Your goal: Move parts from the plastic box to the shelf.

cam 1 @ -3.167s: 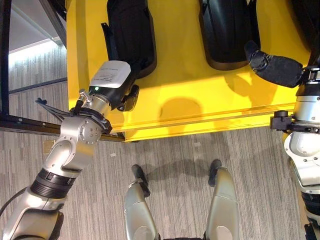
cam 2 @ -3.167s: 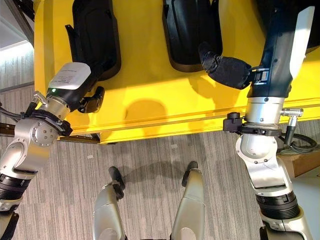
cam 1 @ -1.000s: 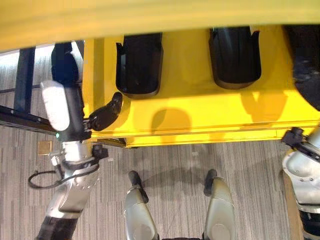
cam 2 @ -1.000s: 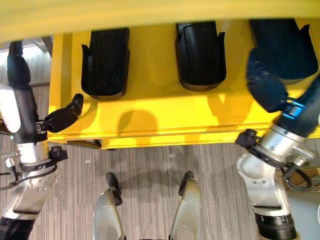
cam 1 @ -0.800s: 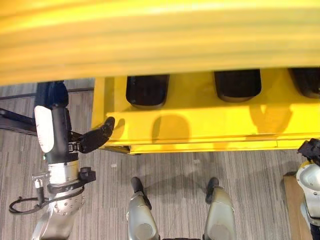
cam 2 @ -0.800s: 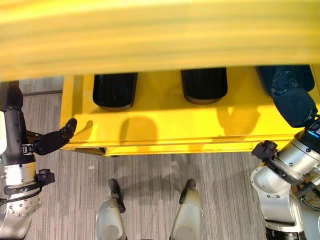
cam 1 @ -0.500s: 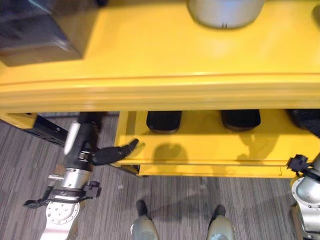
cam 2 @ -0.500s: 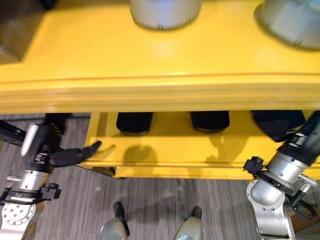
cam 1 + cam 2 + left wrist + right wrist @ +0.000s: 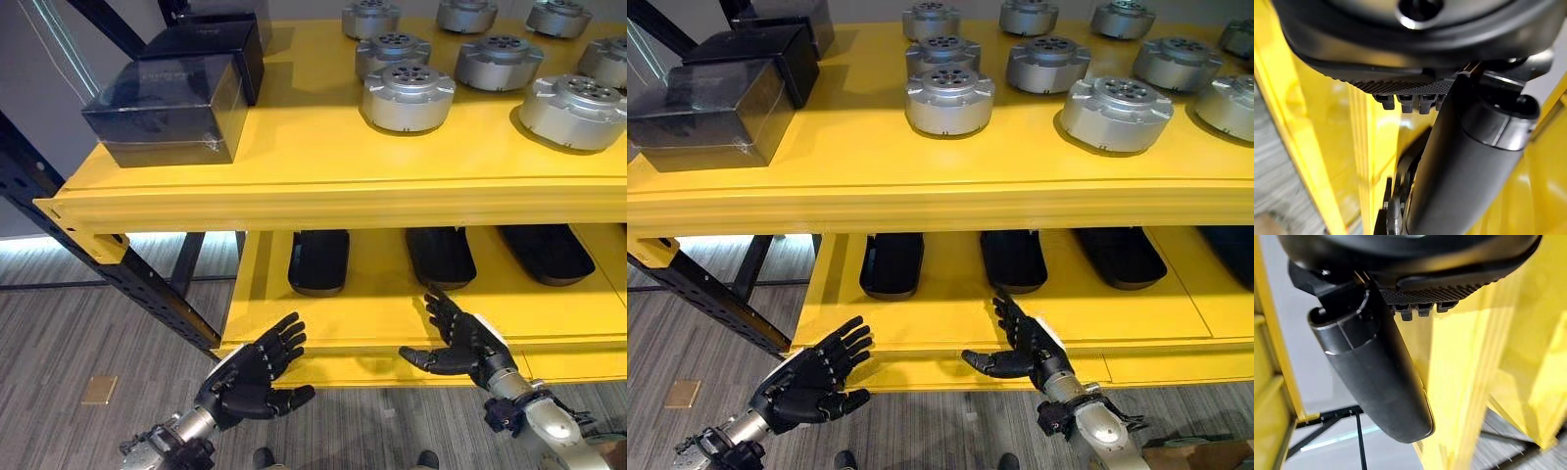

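Observation:
A yellow shelf (image 9: 294, 176) stands in front of me with two levels. Several silver round metal parts (image 9: 408, 95) sit on its upper level, toward the right. Several black curved parts (image 9: 319, 260) lie in a row on the lower level (image 9: 362, 313). My left hand (image 9: 253, 370) hovers open, fingers spread, in front of the lower level's front edge, holding nothing. My right hand (image 9: 460, 338) is open too, fingers straight, just above that front edge near the middle black part (image 9: 441, 255). Each wrist view shows a dark thumb (image 9: 1376, 377) against yellow shelf surface (image 9: 1327, 122).
Three dark boxes (image 9: 167, 110) sit at the left end of the upper level. A black perforated shelf upright (image 9: 108, 264) slants down at the left. Grey striped floor (image 9: 88, 333) lies below, with a small tan square (image 9: 99, 390) on it.
The camera has tilted up, so the upper level with silver parts and boxes now shows. Both hands have come in low before the lower level, open and empty.

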`<state>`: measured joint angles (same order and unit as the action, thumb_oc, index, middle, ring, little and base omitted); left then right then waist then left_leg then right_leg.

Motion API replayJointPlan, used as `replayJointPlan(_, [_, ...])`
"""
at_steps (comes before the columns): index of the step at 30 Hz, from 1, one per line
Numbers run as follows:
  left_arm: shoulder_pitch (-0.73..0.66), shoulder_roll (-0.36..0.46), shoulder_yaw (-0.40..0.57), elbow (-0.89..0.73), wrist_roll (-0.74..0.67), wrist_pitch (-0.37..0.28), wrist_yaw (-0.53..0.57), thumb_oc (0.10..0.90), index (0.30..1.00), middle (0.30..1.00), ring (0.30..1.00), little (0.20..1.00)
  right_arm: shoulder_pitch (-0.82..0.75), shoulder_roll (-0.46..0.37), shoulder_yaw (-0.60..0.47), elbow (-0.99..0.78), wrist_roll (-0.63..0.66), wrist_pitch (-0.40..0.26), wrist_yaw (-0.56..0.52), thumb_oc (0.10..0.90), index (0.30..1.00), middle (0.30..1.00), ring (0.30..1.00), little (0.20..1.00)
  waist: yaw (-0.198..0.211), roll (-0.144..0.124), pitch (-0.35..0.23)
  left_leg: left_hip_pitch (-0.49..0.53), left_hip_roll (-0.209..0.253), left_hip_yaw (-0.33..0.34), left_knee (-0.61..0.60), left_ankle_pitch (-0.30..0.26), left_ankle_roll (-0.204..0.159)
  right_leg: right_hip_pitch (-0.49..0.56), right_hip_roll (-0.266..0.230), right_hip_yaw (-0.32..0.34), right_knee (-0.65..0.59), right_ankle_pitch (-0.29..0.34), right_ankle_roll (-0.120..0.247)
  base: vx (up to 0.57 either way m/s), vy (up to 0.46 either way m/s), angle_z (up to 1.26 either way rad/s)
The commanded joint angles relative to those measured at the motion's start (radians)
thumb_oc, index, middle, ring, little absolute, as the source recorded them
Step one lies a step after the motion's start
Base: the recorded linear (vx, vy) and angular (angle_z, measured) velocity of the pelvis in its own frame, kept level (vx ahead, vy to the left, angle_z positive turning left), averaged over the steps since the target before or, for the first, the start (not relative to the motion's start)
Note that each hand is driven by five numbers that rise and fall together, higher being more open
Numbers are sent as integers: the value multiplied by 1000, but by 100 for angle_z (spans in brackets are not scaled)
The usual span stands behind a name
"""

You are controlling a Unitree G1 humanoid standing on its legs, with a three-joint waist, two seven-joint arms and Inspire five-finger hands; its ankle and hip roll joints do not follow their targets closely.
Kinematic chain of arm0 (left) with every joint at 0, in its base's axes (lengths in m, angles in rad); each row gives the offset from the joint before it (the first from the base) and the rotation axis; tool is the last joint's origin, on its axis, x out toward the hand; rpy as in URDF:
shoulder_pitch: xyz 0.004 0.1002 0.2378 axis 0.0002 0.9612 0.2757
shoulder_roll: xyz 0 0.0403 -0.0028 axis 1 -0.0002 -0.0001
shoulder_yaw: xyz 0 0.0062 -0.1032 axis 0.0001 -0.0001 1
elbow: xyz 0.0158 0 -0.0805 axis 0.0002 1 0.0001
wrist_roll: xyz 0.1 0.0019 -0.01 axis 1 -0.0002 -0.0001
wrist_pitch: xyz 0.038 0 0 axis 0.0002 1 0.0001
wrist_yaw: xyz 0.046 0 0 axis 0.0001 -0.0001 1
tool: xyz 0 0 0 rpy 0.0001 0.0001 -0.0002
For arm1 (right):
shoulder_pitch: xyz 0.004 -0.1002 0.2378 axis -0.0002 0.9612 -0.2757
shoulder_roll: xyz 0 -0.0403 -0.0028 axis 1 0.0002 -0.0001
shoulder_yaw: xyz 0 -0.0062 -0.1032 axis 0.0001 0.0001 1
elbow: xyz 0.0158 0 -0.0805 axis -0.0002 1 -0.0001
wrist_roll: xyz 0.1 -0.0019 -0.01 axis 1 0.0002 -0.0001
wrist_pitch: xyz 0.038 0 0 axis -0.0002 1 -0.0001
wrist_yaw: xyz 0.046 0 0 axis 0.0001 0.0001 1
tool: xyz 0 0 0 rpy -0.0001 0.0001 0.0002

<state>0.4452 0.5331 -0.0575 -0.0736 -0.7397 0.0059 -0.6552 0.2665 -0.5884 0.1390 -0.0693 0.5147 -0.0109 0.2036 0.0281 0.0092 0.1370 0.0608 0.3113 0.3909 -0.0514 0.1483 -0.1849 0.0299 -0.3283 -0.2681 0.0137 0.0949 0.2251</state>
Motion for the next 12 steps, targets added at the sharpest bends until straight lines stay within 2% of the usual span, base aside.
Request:
replayJointPlan(1, [-67,50,28,-29,-22,-39,-89,900,1000,1000,1000,1000,-101,-30,-38,-44,41,-25,76,900,1000,1000,1000,1000,2,-32,-10,46,100,16,24,-6,-14,59,-87,-83,10,4,-2,39,-23,-1])
replayJointPlan(8, [0,85,71,7,-13,-50,-107,900,1000,1000,1000,1000,-32,-77,-47,13,-7,18,213,900,1000,1000,1000,1000,7,-32,-8,51,100,13,35,-11,-12,73,-86,-92,12,-2,0,0,0,0])
replayJointPlan(12, [45,100,111,-3,-11,-57,-129,900,1000,1000,1000,1000,15,-102,-81,25,0,12,250,900,1000,1000,1000,1000,13,-34,-7,53,100,8,35,-11,-11,80,-87,-100,11,-2,2,8,-3,6])
